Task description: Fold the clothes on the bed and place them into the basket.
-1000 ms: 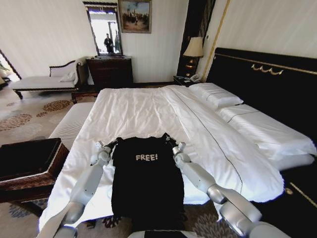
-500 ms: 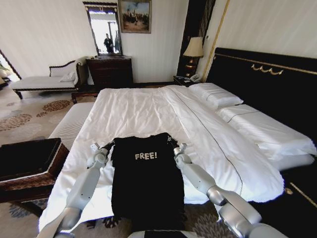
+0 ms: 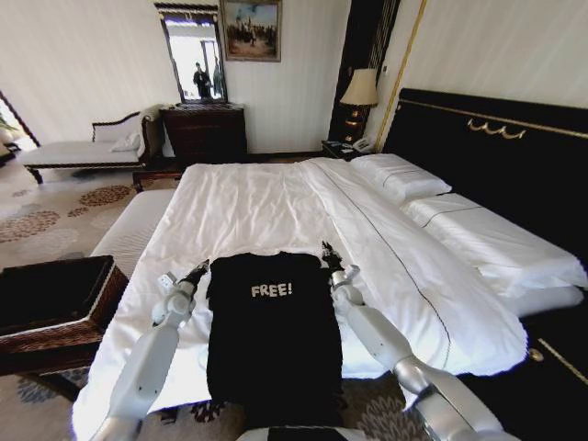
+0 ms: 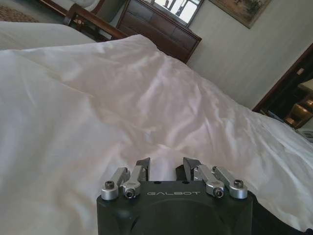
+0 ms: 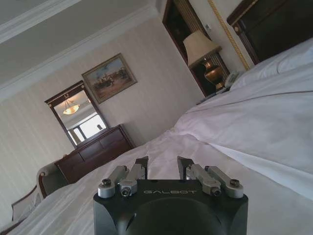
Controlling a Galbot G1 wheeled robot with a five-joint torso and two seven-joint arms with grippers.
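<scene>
In the head view, the black T-shirt [image 3: 273,335] lies flat in the lower centre of the frame, on the white duvet of the bed [image 3: 276,207] and spilling over its near edge. Its long axis runs from the bottom of the frame upward; the top edge sits toward the middle of the frame and the hem toward the bottom, with the "FREE!" lettering reading upright. The left gripper [image 3: 196,273] sits at the shirt's upper-left corner, just off the cloth, and the right gripper [image 3: 329,260] at its upper-right corner; both look released and carry nothing. The basket [image 3: 55,308] stands at the left edge of the frame, well apart from the shirt.

The chief risk, as a judgement: much of the shirt hangs over the edge of the bed, so a one-sided pull could drag it askew or onto the floor. A pinch taken on this soft bedding could also catch the duvet along with the shirt.

In the left wrist view, the left gripper [image 4: 166,165] has its fingers parted with a clear gap, above wrinkled duvet near the bottom of the frame.

In the right wrist view, the right gripper [image 5: 163,165] is likewise parted and empty at the bottom centre, aimed across the bed toward the far wall.
</scene>
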